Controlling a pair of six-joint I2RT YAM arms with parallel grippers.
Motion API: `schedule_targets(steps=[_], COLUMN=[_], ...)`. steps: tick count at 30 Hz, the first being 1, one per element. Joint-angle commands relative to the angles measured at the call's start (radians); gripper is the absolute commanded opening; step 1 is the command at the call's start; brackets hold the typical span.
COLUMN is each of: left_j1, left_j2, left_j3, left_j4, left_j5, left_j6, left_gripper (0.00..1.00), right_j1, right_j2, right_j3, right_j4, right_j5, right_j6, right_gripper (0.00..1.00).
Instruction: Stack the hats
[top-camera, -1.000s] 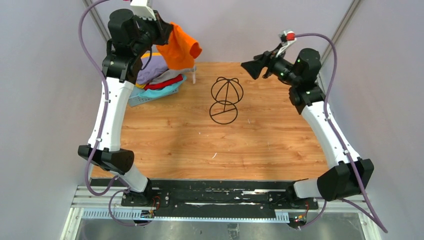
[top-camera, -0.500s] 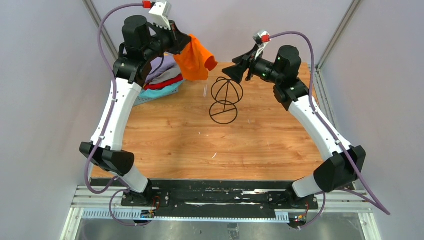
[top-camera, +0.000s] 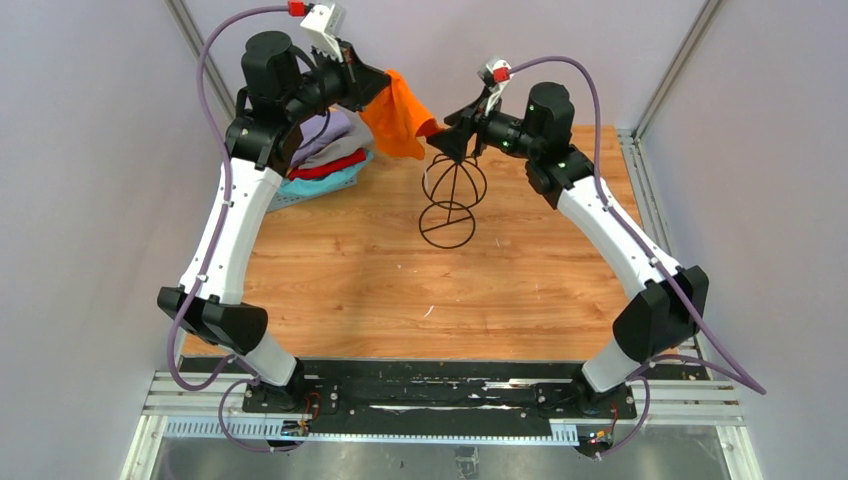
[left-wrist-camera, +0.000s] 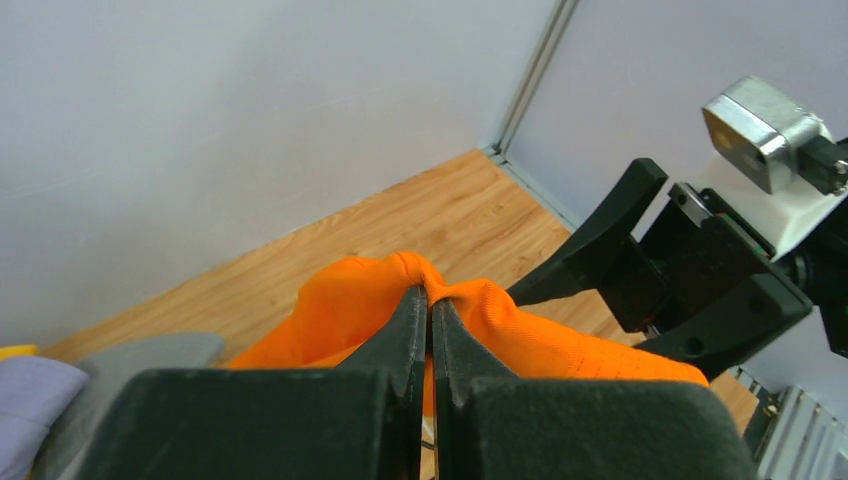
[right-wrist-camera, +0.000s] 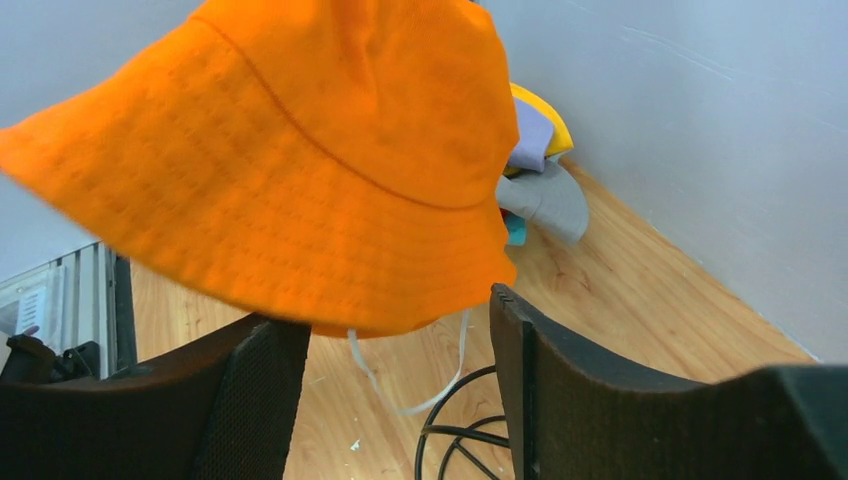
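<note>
Heaped in a light blue basket (top-camera: 285, 200) at the far left corner of the table (top-camera: 540, 290), the other hats (top-camera: 325, 150) lie in a pile, while the left gripper (left-wrist-camera: 430, 300), jaws pinched tight on a fold of fabric, holds the orange hat (top-camera: 400, 115) aloft above the wooden surface. To its right, the right gripper (right-wrist-camera: 400, 340) is spread wide, its fingers just at the dangling brim, above the black wire stand (top-camera: 452, 195).

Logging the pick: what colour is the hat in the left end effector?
Orange fabric bucket hat; clearest in right wrist view.
</note>
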Motion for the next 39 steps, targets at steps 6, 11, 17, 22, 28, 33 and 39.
schedule_targets(steps=[6, 11, 17, 22, 28, 33, 39], left_j1=[-0.009, -0.009, -0.009, -0.009, 0.005, 0.038, 0.053], left_j2=[-0.027, 0.020, 0.113, 0.196, 0.244, 0.254, 0.257], left_j3=[-0.011, 0.036, 0.126, 0.204, 0.220, 0.217, 0.210], left_j4=[0.030, -0.020, -0.077, -0.124, -0.138, -0.121, -0.117], left_j5=[0.067, 0.070, 0.054, 0.046, 0.025, 0.024, 0.034], left_j6=[-0.013, 0.015, 0.058, 0.090, 0.117, 0.100, 0.104], left_gripper=[0.00, 0.00, 0.00, 0.00, 0.01, 0.02, 0.03], right_j1=[0.020, 0.022, 0.025, 0.037, 0.044, 0.076, 0.134], right_j2=[0.076, 0.065, 0.066, 0.043, 0.017, -0.003, -0.012], right_j3=[0.101, 0.061, 0.033, -0.047, -0.138, -0.175, -0.191], right_j4=[0.029, 0.102, 0.162, 0.223, 0.245, 0.271, 0.240], right_j5=[0.008, 0.124, 0.272, 0.324, 0.346, 0.334, 0.397], right_j6=[-0.104, -0.235, -0.422, -0.557, -0.679, -0.727, -0.824], right_gripper=[0.14, 0.01, 0.01, 0.01, 0.01, 0.01, 0.01])
